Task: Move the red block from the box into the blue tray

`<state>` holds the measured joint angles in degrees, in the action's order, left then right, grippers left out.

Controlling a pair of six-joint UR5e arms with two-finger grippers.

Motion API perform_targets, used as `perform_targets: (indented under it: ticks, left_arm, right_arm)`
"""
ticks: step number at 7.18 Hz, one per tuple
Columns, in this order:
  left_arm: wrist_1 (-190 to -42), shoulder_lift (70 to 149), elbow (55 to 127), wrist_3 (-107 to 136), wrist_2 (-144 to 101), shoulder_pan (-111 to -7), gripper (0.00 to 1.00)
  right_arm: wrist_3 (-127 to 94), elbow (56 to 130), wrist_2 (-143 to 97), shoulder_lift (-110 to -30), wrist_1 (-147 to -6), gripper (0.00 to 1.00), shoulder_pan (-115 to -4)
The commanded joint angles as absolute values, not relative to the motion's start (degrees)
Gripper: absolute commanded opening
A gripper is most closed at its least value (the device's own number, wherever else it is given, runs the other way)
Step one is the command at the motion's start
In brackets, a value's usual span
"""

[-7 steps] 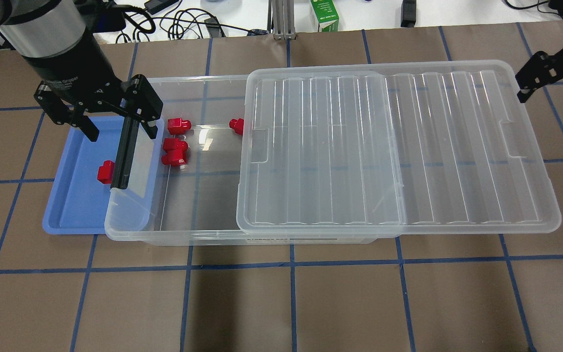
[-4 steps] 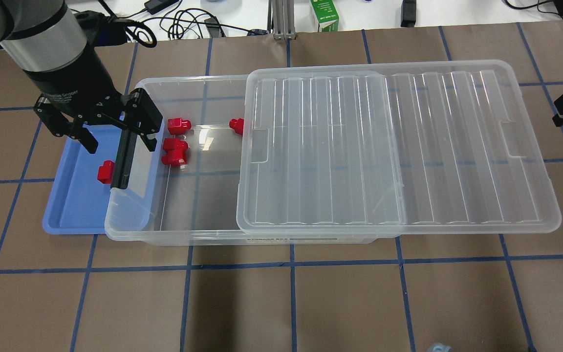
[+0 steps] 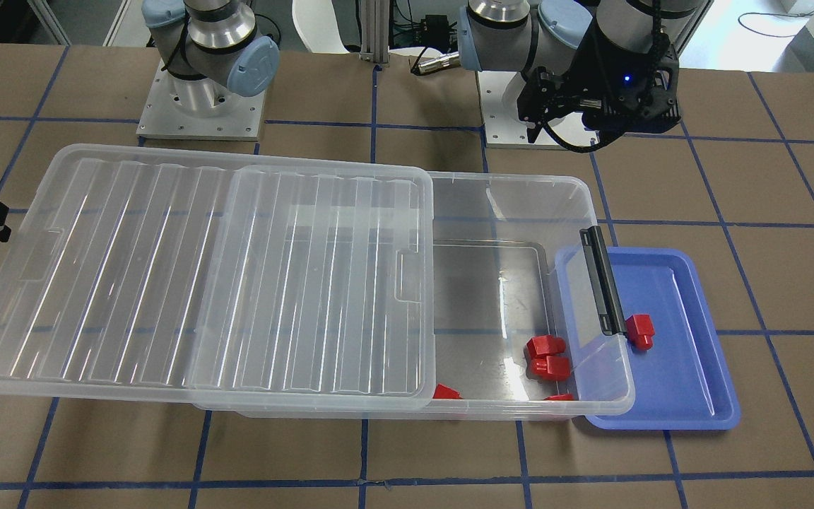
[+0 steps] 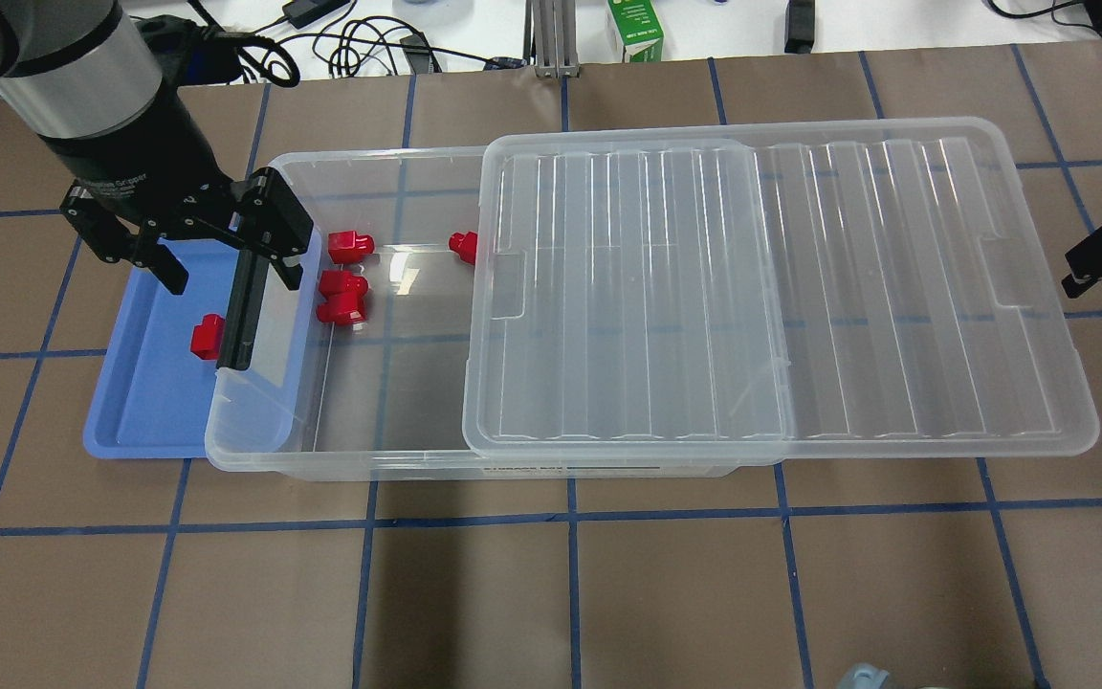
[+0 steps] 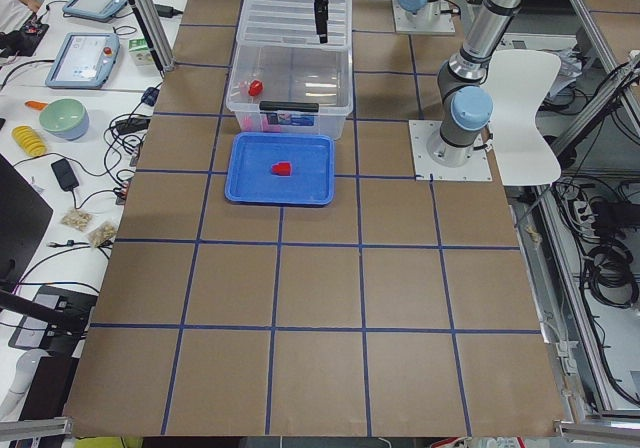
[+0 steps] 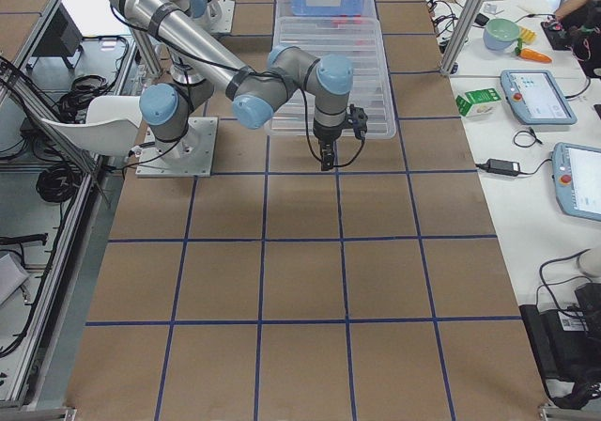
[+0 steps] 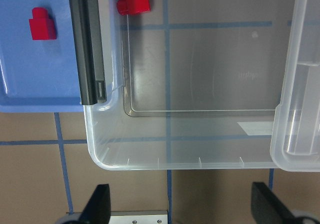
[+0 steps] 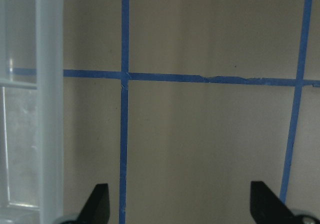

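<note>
One red block [image 4: 208,336] lies in the blue tray [image 4: 144,407], also seen in the front view [image 3: 639,331] and the left wrist view [image 7: 42,25]. The tray sits partly under the latch end of the clear box [image 4: 388,421]. Several more red blocks [image 4: 342,297] lie inside the box. My left gripper [image 4: 226,273] is open and empty, raised above the tray's far end and the box's black latch [image 4: 243,306]. My right gripper [image 4: 1101,258] is open and empty, beyond the lid's right end above bare table [image 8: 200,134].
The ribbed clear lid [image 4: 781,287] is slid to the right, covers most of the box and overhangs it. A green carton [image 4: 635,29], cables and devices lie beyond the table's far edge. The table is brown with blue tape lines.
My right gripper has moved along the right edge toward the near side of the overhead view. My left gripper has barely moved, still open. The blocks have not moved.
</note>
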<state>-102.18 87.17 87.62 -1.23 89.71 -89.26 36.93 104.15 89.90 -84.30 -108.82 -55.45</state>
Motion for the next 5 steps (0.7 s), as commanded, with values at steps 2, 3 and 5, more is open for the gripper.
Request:
perform_targets:
  ticks: [2, 3, 5]
  left_arm:
    - [-102.0, 87.2, 87.6, -1.2, 89.7, -88.7, 1.0]
    - [-102.0, 87.2, 87.6, -1.2, 89.7, -88.7, 1.0]
    - [-102.1, 87.3, 87.7, -1.2, 90.1, -88.7, 1.0]
  right_arm:
    - [34.9, 104.9, 89.1, -84.6, -108.7, 1.0, -56.7]
    - [32.6, 105.5, 87.6, -84.7, -108.9, 1.0, -57.8]
    - [29.8, 105.8, 87.5, -84.7, -109.0, 1.0, -60.3]
